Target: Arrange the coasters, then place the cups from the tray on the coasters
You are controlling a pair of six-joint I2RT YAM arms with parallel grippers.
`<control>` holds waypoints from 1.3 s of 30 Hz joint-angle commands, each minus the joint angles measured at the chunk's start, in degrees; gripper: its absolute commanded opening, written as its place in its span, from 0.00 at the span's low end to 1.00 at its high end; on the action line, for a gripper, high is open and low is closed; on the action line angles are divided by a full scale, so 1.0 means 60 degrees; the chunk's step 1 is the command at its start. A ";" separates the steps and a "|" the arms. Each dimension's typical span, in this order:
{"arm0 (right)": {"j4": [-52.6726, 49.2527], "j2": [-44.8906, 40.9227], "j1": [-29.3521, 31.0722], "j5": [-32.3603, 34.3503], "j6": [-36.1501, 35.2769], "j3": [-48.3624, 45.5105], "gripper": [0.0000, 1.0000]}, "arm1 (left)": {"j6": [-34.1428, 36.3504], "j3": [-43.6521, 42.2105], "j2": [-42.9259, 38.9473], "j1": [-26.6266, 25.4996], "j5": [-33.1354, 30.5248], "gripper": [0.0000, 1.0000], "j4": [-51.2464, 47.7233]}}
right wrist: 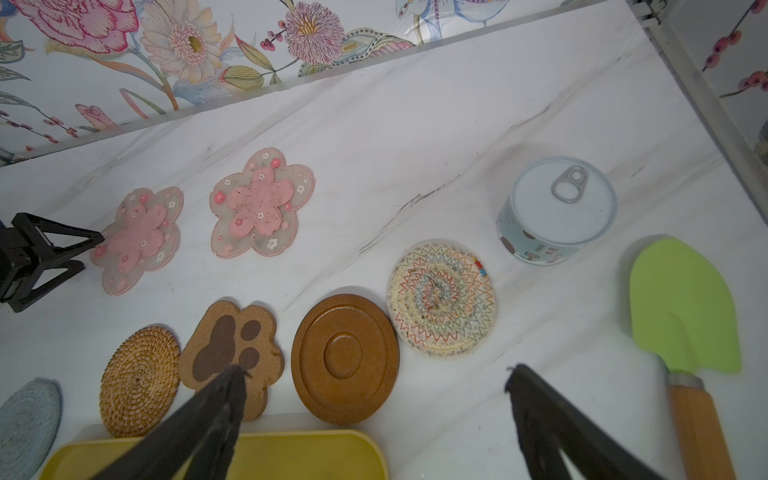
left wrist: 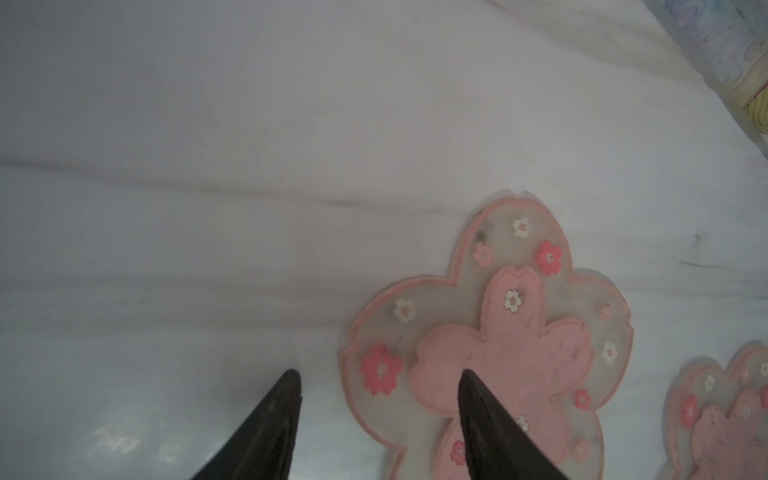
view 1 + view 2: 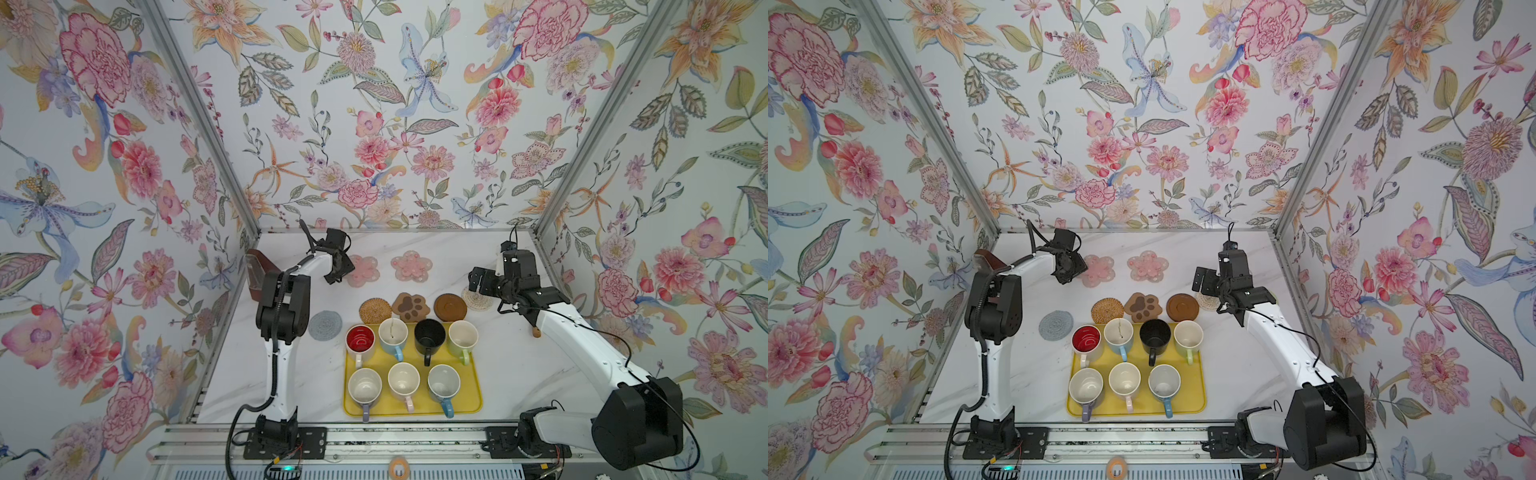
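A: Top views first: which step is in hand?
B: Arranging, I'd judge. All seven handled ceramic mugs [image 3: 403, 380] stand on the flat yellow rectangular tray [image 3: 471, 390] at 6 o'clock of the white marbled tabletop [image 3: 523, 365]. The left claw [image 3: 340, 271] sits at 11 o'clock by a pink flower-shaped coaster [image 3: 365, 270]; the second pink flower-shaped coaster [image 3: 411, 266] lies at 12. The right claw [image 3: 478, 284] hangs above the pale woven round coaster [image 3: 468, 299] at 2.
A: Left wrist view?
B: Jaws apart, clasping nothing. One fingertip [image 2: 471, 386] is over the flower's petal, its partner over bare tabletop, the rim between them.
A: Right wrist view?
B: That claw is spread wide and empty. The tan rattan round coaster [image 1: 139, 374], brown paw-shaped coaster [image 1: 232, 345] and dark wooden round coaster [image 1: 345, 359] line up just beside the tray.
A: Next move?
B: Probably settle the flower's place, lift clear, then take a mug by its wall or handle, keeping it upright.
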 commanded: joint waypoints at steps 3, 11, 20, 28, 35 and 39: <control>-0.0095 -0.0047 -0.0048 -0.0024 0.0122 0.0047 0.99 | -0.0091 0.0202 0.0402 0.0072 0.0120 0.61 -0.0162; -0.0079 0.0024 -0.0058 -0.0052 0.0121 0.0074 0.99 | -0.0058 0.0462 0.0560 -0.0017 0.0272 0.59 -0.0169; -0.0087 0.0067 -0.0045 -0.0052 0.0114 0.0082 0.99 | -0.0080 0.0923 0.0873 -0.0211 0.0400 0.59 -0.0265; -0.0085 0.0093 -0.0051 -0.0035 0.0116 0.0035 0.99 | -0.0124 0.1202 0.1030 -0.0335 0.0495 0.59 -0.0294; -0.0079 0.0086 -0.0071 -0.0032 0.0117 -0.0010 0.99 | -0.0131 0.1595 0.1253 -0.0375 0.0546 0.59 -0.0370; -0.0079 0.0076 -0.0066 -0.0027 0.0122 -0.0039 0.99 | -0.0103 0.1757 0.1363 -0.0394 0.0611 0.59 -0.0397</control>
